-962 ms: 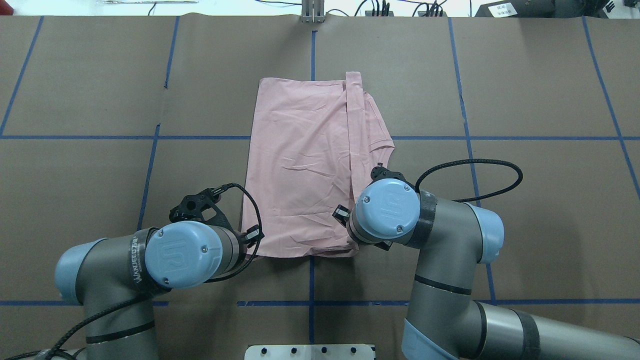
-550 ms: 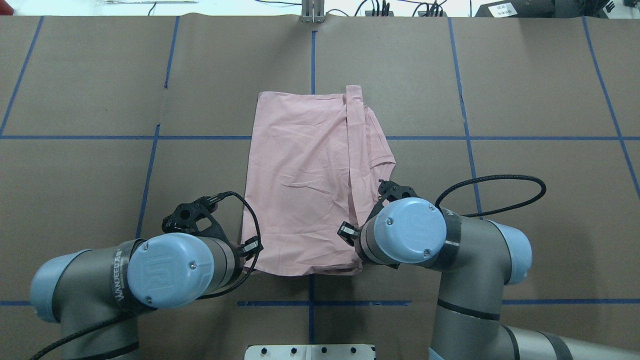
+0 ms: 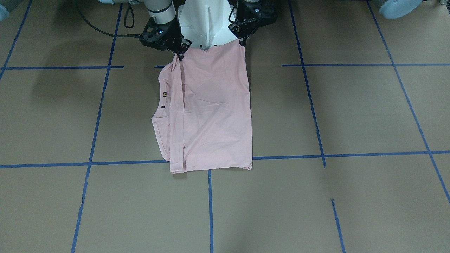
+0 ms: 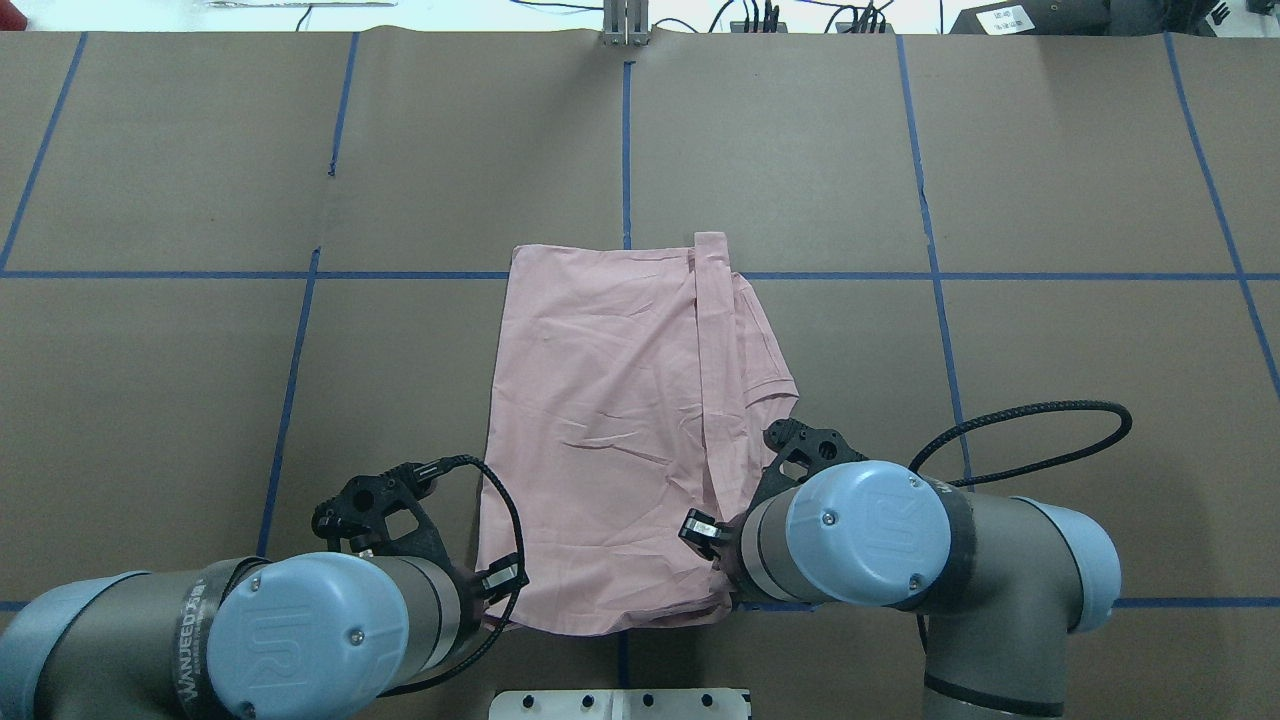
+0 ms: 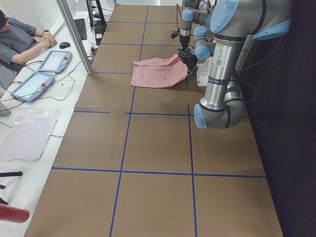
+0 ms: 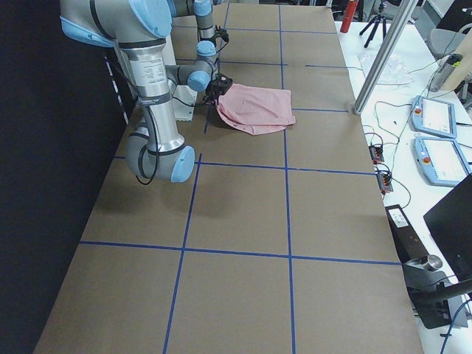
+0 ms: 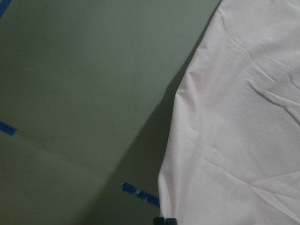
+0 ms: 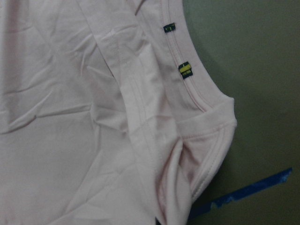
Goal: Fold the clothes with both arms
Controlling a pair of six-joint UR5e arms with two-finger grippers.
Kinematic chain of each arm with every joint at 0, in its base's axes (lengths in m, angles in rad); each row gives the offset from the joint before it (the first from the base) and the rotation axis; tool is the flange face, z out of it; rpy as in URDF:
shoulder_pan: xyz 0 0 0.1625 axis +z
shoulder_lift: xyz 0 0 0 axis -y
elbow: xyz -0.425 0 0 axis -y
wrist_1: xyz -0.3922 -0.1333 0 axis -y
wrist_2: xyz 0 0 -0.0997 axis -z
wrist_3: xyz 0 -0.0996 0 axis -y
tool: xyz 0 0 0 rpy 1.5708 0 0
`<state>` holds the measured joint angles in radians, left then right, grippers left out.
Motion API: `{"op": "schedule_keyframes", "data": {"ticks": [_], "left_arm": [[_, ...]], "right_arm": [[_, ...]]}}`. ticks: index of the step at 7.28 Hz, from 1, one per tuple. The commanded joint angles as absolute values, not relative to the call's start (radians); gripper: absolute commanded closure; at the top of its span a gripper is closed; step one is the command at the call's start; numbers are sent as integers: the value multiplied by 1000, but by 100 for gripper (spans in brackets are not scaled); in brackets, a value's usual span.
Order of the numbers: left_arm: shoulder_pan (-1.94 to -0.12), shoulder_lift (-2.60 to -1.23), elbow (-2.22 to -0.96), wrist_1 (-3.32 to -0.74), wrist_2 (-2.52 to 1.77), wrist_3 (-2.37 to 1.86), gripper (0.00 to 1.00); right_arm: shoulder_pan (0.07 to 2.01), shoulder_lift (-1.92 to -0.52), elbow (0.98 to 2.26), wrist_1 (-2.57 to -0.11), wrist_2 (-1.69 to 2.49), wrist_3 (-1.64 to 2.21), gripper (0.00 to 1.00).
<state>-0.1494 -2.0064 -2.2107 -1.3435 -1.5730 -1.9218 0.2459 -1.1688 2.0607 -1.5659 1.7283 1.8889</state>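
The left pincer (image 3: pixel 242 42) and right pincer (image 3: pixel 180 54) each clench a corner of the T-shirt (image 3: pixel 214 112), spread on the worktop (image 3: pixel 351 105) just before the pedestal base (image 3: pixel 205 21), where uneven pulling could undo its side fold.

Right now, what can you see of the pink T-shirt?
The T-shirt is pale pink, creased cloth, plain side up, folded lengthwise into a rectangle on the brown table. A hemmed strip runs along its right side, beside the neckline with two small tags. The left gripper and right gripper pinch its near corners.
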Motion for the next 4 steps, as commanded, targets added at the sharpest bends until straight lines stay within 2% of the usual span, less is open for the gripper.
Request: {"op": "schedule_keyframes", "data": {"ticks": [1, 4], "left_arm": [[-257, -2016, -2153, -1374, -1571, -1815, 100], [-333, -2017, -2027, -1573, -1572, -1815, 100]], "right_arm": [[329, -1158, 1999, -1549, 1727, 1812, 100], [387, -1137, 1947, -1480, 1729, 1792, 100]]}}
